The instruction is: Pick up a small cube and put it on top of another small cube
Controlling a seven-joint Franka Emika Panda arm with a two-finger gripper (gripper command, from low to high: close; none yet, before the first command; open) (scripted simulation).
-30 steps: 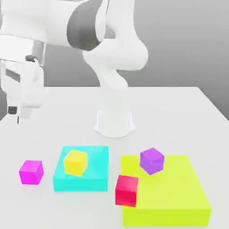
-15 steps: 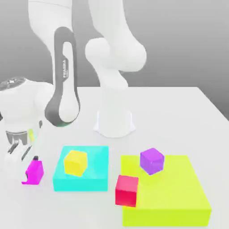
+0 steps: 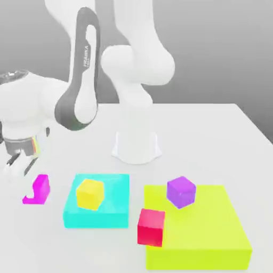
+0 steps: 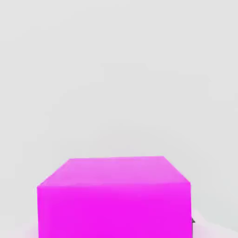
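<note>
the magenta cube (image 3: 42, 186) was at the exterior view's left, beside the cyan block (image 3: 118, 200) and apart from it, in the pincer (image 3: 34, 190). the pincer had closed down on the cube's width, with no slack that could be seen, and seemed to have a firm hold. the cube looked to be just above the bench (image 3: 202, 144), though how much air was beneath it could not be told.

it looked like a stiff, plain block, probably light, with flat faces and crisp edges. nothing about it suggested that it would squash or break under an ordinary squeeze. its smooth sides might have been a little slippery, so the best hold was across two opposite upright faces, near their middle, with the pads flat. a pinch close to the top edge or on a corner would have let it tip or twist. the underside needed to stay free, since that face had to settle on another cube.

the yellow cube (image 3: 90, 194), on the cyan block, was the nearest candidate, but the task did not say which cube was meant. a level carry and a gentle, straight release seemed wise, because so small a top would forgive little tilt or sideways drag.
</note>
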